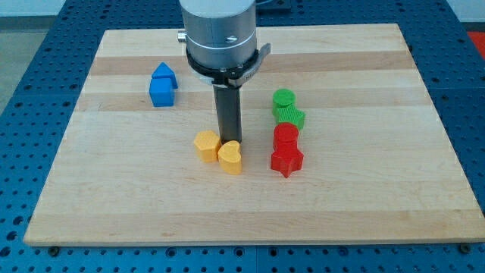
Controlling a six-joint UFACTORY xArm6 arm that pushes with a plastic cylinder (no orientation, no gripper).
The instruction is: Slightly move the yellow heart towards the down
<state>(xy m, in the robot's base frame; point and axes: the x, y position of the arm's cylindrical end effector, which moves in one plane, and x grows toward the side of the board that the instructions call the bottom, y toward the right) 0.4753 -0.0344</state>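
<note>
The yellow heart [231,158] lies near the middle of the wooden board [114,197]. A yellow hexagon-like block [206,145] touches it on the view's left. My tip [228,141] stands just above the heart, at its top edge, seemingly touching it. The dark rod comes down from the arm's grey body at the view's top centre.
Two blue blocks [162,84] sit together at the upper left. To the right of the heart stand a green round block [283,98], a green block [290,116], a red round block [286,136] and a red star [287,160], in a column.
</note>
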